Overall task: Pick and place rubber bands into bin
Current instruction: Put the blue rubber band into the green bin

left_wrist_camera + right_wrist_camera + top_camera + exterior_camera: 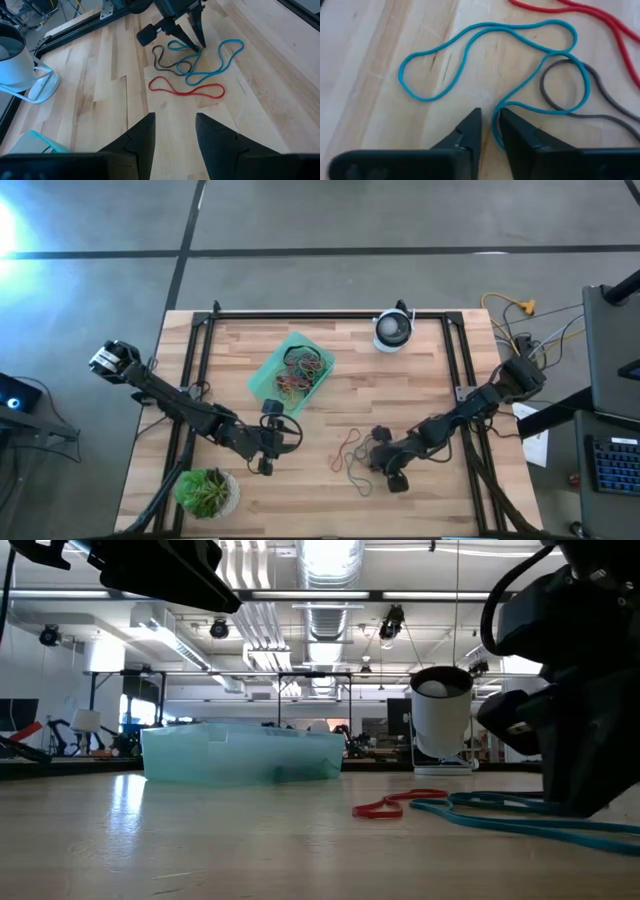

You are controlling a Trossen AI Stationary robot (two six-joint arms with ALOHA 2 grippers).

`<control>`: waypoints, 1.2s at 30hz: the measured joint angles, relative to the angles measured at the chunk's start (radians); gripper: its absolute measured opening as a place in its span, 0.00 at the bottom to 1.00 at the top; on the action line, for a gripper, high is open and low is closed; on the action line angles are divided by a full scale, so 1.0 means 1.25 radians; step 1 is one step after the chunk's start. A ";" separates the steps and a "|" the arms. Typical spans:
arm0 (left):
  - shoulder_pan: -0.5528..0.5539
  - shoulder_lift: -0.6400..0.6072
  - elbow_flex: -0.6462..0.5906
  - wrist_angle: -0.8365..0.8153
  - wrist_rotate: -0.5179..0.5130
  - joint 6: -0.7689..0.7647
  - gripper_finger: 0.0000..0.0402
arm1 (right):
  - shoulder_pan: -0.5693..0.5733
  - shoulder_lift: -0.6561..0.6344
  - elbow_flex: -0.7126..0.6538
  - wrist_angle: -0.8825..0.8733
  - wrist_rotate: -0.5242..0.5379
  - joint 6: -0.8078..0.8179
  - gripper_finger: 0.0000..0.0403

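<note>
My right gripper (489, 131) is down on the table w/ a strand of the teal band (485, 42) running btwn the tips; fingers nearly together w/ a thin gap showing, looks like mid-pinch, can't confirm a firm hold yet.

To do this step well, imo: finish the squeeze w/ tips pressed flat to the wood so the thin strand doesn't slip under, then lift straight up slow. The grey band (570, 107) crosses under/over the teal loop near my tips, so it may drag along; fine if it does, both go to the same place. Watch that the loop doesn't snag when it swings.

Where things lie: teal band sprawls fwd of my fingers, one long lobe off to the side, other lobe overlapping the grey one. Red band (186, 90) lies just beside that pair, apart from my tips, not touching them.

The bin (290, 372) sits well apart across the table, toward the far-left side from me, already holding a tangle of bands. Carry has to cross the middle.

Left gripper (174, 140) waits near the bin's near end, fingers spread, nothing held.
</note>
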 joint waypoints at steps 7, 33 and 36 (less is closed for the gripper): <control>0.000 0.000 0.000 0.000 0.000 0.000 0.31 | 0.010 -0.001 0.005 -0.012 0.017 -0.047 0.03; 0.000 0.000 0.000 0.002 0.000 0.000 0.31 | -0.047 -0.124 0.223 -0.184 0.220 -0.462 0.02; 0.000 0.000 0.000 0.002 0.000 0.000 0.31 | -0.095 -0.122 0.254 -0.183 0.256 -0.516 0.02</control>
